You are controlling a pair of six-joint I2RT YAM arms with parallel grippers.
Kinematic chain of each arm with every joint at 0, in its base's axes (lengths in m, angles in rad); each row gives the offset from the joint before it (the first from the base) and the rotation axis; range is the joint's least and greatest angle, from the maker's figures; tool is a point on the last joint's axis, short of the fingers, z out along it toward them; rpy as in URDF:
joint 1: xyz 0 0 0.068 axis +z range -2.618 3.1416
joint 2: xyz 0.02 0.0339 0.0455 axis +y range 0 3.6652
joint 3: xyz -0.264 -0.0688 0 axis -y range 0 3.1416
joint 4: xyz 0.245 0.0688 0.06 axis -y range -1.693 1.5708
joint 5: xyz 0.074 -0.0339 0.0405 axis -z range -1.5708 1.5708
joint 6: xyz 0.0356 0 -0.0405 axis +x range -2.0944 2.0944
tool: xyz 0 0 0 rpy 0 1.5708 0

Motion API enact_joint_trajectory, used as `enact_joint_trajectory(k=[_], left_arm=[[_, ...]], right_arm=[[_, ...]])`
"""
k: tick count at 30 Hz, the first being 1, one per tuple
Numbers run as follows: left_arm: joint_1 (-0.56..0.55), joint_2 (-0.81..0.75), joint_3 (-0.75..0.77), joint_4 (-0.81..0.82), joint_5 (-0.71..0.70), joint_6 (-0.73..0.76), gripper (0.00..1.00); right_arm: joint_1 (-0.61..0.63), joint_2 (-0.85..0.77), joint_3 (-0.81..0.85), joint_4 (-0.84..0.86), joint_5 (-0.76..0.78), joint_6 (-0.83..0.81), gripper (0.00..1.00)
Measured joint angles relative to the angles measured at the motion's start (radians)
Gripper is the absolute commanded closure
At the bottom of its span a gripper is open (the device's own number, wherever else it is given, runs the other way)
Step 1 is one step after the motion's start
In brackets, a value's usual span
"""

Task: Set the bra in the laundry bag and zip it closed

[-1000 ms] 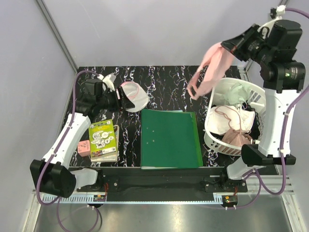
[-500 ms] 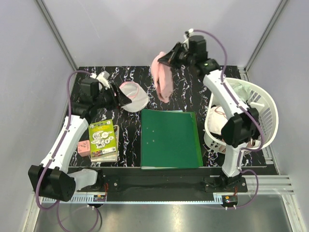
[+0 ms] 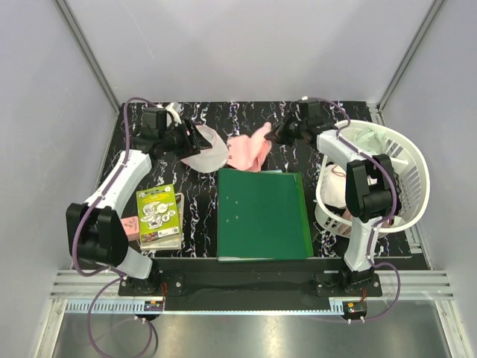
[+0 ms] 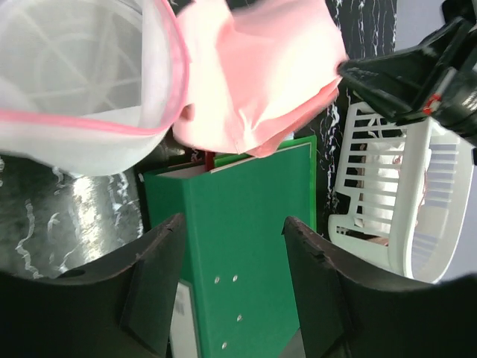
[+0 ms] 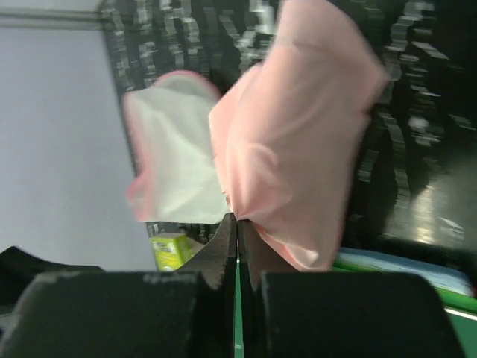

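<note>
The laundry bag, a white mesh pouch with a pink rim, lies at the back left of the black marbled table. It also shows in the left wrist view and the right wrist view. My left gripper is open at the bag's left edge, with nothing between its fingers. My right gripper is shut on the pink bra. The bra hangs low just right of the bag, over the folder's far edge. It touches the bag's rim in the left wrist view. In the right wrist view the bra bunches at my shut fingertips.
A green folder lies flat in the middle. A white slatted basket with more clothes stands at the right. A yellow-green book and a small pink box lie front left. Grey walls enclose the table.
My right arm has swung left and down from above the basket, bringing the bra beside the bag. My left arm has shifted towards the back, its gripper staying at the bag.
</note>
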Motion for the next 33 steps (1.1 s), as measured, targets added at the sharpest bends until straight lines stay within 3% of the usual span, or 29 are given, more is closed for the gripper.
enact_joint_trajectory(k=[8,15,20,23,27,28,31,33], left_arm=[[-0.060,0.110,0.026,0.057,0.033,-0.043,0.42],[-0.067,0.113,0.032,0.079,0.044,-0.051,0.41],[-0.072,0.115,0.032,0.110,0.044,-0.057,0.39],[-0.083,0.131,0.032,0.140,0.045,-0.072,0.37],[-0.089,0.168,0.037,0.155,0.045,-0.084,0.33],[-0.089,0.177,0.037,0.155,0.045,-0.087,0.32],[-0.086,0.189,0.037,0.155,0.043,-0.089,0.27],[-0.084,0.192,0.040,0.154,0.040,-0.084,0.24]], right_arm=[[-0.138,-0.078,-0.047,-0.180,0.019,-0.156,1.00],[-0.192,-0.214,0.121,-0.415,0.103,-0.351,1.00],[-0.168,-0.198,0.224,-0.495,0.120,-0.401,0.99],[-0.108,-0.074,0.341,-0.511,0.135,-0.410,0.89],[-0.005,0.228,0.589,-0.557,0.135,-0.399,0.65],[0.011,0.298,0.647,-0.563,0.133,-0.395,0.64],[0.061,0.555,0.917,-0.671,0.121,-0.386,0.52],[0.081,0.644,1.003,-0.745,0.112,-0.375,0.45]])
